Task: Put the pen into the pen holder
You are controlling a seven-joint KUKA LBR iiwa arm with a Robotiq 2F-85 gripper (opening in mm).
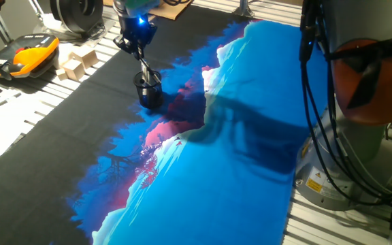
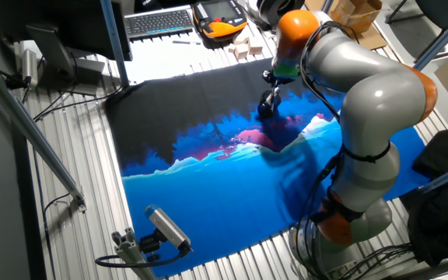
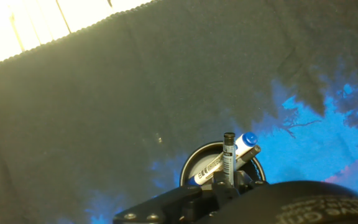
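The pen holder (image 1: 149,90) is a small black cup standing on the dark part of the cloth. It also shows in the other fixed view (image 2: 266,110) and in the hand view (image 3: 199,167). My gripper (image 1: 137,46) hangs right above it, shut on the thin dark pen (image 1: 144,68), which points down into the cup's mouth. In the hand view the pen (image 3: 229,155) runs straight out from my gripper (image 3: 229,185) over the holder's opening. A thicker silver-white pen with a blue cap (image 3: 240,147) leans inside the holder.
A blue, black and pink cloth (image 1: 237,170) covers the table. An orange-black handset (image 1: 29,54) and wooden blocks (image 1: 77,64) lie at the far left edge. A keyboard (image 2: 158,21) sits at the back. A camera on a stand (image 2: 166,229) is at the front.
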